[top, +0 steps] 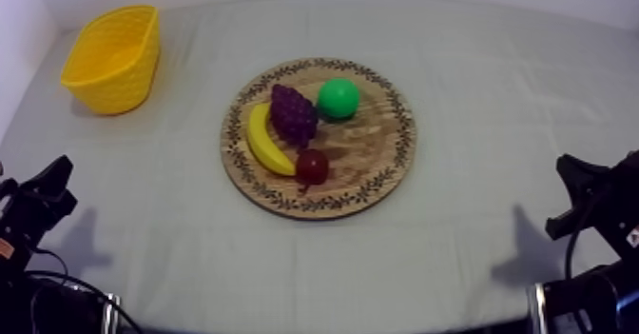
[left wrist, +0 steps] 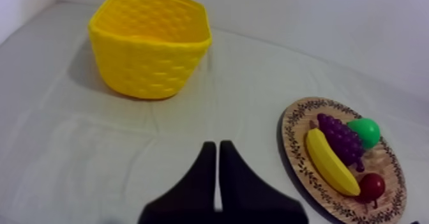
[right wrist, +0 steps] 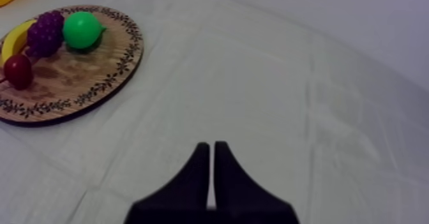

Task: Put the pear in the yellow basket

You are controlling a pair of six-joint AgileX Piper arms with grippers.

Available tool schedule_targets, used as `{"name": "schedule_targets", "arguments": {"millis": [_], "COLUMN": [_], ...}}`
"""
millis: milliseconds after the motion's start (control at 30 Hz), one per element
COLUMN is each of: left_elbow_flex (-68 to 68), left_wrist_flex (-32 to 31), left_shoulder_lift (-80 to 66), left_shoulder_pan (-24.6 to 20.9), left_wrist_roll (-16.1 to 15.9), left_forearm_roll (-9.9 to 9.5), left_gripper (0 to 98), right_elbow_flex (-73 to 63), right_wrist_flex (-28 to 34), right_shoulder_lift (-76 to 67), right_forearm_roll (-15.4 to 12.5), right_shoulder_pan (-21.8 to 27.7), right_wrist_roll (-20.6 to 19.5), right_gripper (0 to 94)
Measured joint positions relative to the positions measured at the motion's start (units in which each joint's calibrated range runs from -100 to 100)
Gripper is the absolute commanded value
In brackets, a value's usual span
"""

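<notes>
Grey-white cloth point(top: 475, 252): left gripper point(left wrist: 217, 145) and right gripper point(right wrist: 211, 145) closed, empty; pear point(top: 338, 98), far edge of board point(top: 380, 167), just beside grapes point(top: 293, 115), probably best approached from its clear side, fingers opened first

Table point(top: 494, 81): wooden board point(top: 373, 146); yellow basket point(top: 119, 83)
</notes>
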Motion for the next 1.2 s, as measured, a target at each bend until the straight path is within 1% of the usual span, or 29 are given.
{"name": "schedule_targets", "arguments": {"millis": [533,667,800,1000,1067,1200], "left_elbow_flex": [0.0,-0.3,-0.7,-0.9,-0.9,-1.0], "left_wrist_flex": [0.0,0.9,2.7,3.1,3.1,3.1], "left_shoulder_lift": [0.0,0.0,0.0,0.0,0.1,0.1], "left_shoulder_pan": [0.0,1.1,3.4,8.4,10.6,14.4], "left_wrist_roll": [-0.1,-1.0,-1.2,-3.9,-4.4,-4.1], "left_forearm_roll": [0.0,0.06,0.54,2.12,2.12,2.12], "left_gripper": [0.0,0.0,0.0,0.0,0.0,0.0], "right_elbow_flex": [0.0,0.0,0.0,0.0,0.0,0.0], "right_wrist_flex": [0.0,0.0,0.0,0.0,0.0,0.0], "right_shoulder_lift": [0.0,0.0,0.0,0.0,0.0,0.0], "right_forearm_roll": [0.0,0.0,0.0,0.0,0.0,0.0], "right_shoulder_pan": [0.0,0.0,0.0,0.0,0.0,0.0], "right_wrist_roll": [0.0,-0.1,-0.1,-0.1,-0.1,0.0], "right_gripper": [0.4,0.4,0.4,0.4,0.4,0.4]}}
